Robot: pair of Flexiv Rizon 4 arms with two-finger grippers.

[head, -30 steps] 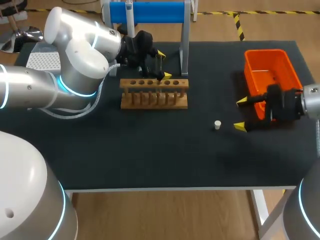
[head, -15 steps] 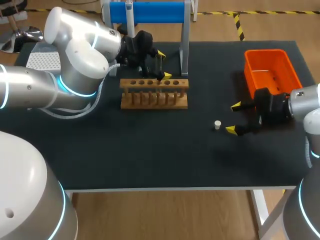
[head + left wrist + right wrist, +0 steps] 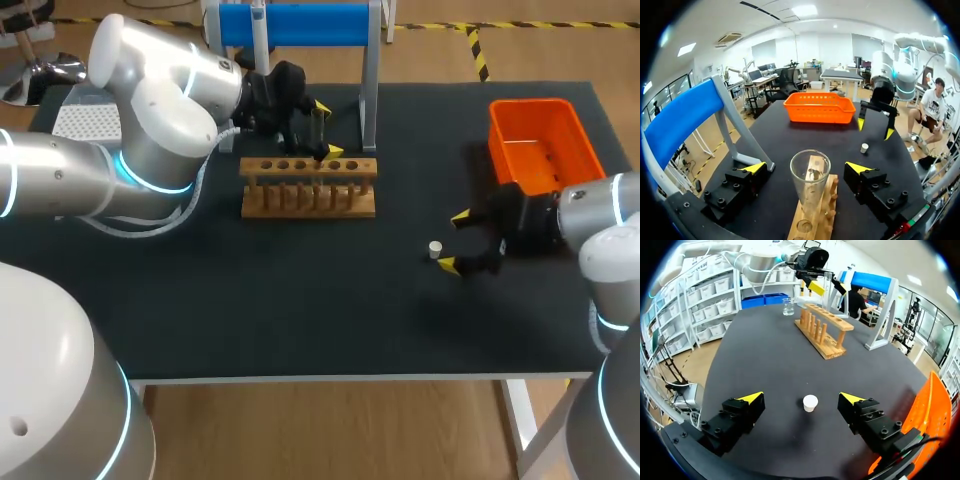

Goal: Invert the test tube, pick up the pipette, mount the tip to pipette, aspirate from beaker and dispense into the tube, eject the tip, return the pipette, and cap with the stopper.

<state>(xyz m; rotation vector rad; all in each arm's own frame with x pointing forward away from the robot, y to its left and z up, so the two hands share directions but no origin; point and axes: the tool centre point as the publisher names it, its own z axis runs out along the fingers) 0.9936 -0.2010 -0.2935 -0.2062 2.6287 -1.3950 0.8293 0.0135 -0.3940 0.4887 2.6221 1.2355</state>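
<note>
A clear test tube (image 3: pixel 810 186) stands mouth up in the wooden rack (image 3: pixel 308 186), seen also as the tube (image 3: pixel 319 126) from the head camera. My left gripper (image 3: pixel 327 130) is open around it, and its fingers stand clear of the glass on both sides. The small white stopper (image 3: pixel 435 249) lies on the black table to the right of the rack. My right gripper (image 3: pixel 454 241) is open just right of it, low over the table. In the right wrist view the stopper (image 3: pixel 810 402) sits between the spread fingertips (image 3: pixel 751 397) without touching them.
An orange basket (image 3: pixel 540 140) stands at the back right, close behind my right arm. A blue stand (image 3: pixel 295 24) rises behind the rack. A glass beaker (image 3: pixel 787 306) sits beyond the rack's far end. The rack (image 3: pixel 822 332) has several vacant holes.
My right gripper has moved left from beside the orange basket until its open fingers flank the stopper. The left arm and the tube have stayed still.
</note>
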